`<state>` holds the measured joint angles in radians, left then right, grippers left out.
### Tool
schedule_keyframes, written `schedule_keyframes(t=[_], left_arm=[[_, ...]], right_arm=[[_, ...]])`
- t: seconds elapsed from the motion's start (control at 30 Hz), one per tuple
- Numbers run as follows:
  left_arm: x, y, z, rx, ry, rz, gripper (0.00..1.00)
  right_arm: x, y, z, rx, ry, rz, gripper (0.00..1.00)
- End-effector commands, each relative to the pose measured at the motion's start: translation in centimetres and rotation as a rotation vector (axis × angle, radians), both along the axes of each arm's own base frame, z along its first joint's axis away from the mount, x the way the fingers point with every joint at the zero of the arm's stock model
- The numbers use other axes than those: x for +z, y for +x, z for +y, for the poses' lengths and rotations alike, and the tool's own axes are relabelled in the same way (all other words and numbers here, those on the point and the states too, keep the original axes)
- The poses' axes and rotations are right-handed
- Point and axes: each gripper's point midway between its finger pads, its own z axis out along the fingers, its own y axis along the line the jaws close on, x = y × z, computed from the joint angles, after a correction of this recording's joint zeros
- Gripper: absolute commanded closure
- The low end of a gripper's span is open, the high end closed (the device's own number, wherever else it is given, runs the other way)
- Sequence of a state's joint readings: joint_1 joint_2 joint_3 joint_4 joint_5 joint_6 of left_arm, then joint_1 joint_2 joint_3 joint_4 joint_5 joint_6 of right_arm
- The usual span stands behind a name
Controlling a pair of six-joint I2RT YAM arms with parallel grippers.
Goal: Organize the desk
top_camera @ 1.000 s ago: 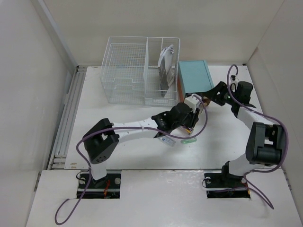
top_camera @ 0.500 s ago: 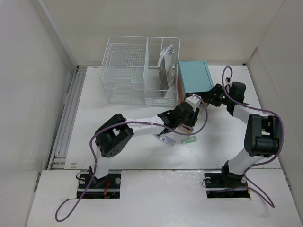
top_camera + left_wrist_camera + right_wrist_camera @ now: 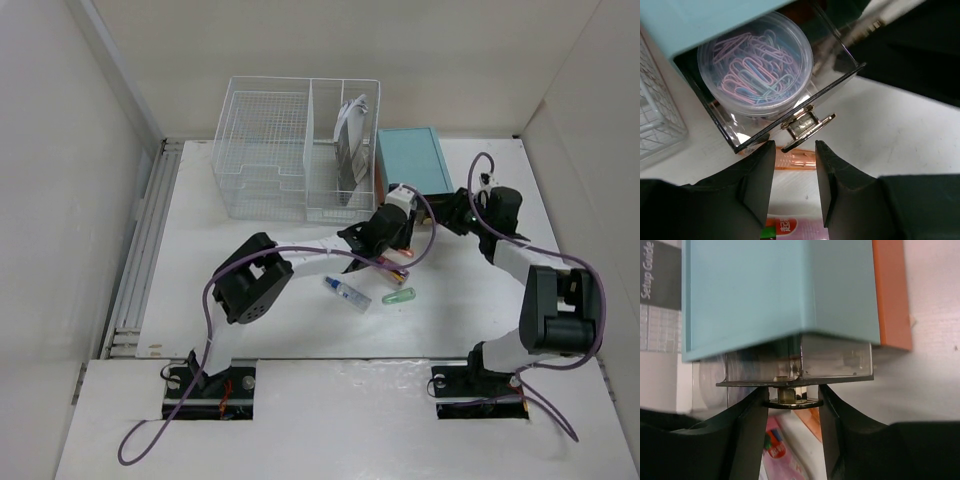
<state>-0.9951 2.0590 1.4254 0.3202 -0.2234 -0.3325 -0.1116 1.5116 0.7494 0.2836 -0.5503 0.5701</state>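
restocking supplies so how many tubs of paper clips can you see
1: a clear round tub of paper clips in the open drawer of the teal box. More could be hidden in the box.

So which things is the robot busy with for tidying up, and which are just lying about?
Busy with now: teal drawer box; its open clear drawer; tub of paper clips inside; drawer handle, with left fingers and right fingers near it.
Just lying about: small bottle, green thing, both on the desk; wire basket holding booklets.
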Motion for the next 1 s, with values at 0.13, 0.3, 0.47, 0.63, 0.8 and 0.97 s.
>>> schedule_keyframes(t=[0.13, 0.3, 0.47, 0.63, 0.8, 0.97], left_arm=[[3.7, 3.8, 0.2, 0.089, -0.085, -0.063, 0.66], [2.9, 4.8, 0.1, 0.102, -0.075, -0.058, 0.66], [3.8, 6.9, 0.7, 0.142, -0.085, -0.071, 0.66], [3.6, 8.3, 0.9, 0.160, -0.074, -0.065, 0.66], [3.8, 7.9, 0.7, 0.141, -0.084, -0.062, 0.66], [3.3, 5.4, 1.6, 0.097, -0.058, -0.053, 0.51]], right_arm=[[1.4, -3.3, -1.7, 0.002, -0.101, -0.072, 0.76], [0.1, -5.7, -1.7, 0.045, -0.097, 0.000, 0.76], [-0.5, -6.7, -1.3, 0.080, -0.085, 0.033, 0.73], [-1.3, -7.0, -0.8, 0.108, -0.057, 0.068, 0.60], [-0.7, -7.1, 0.0, 0.171, -0.024, 0.051, 0.18], [1.4, -8.3, 0.6, 0.218, -0.017, -0.011, 0.03]])
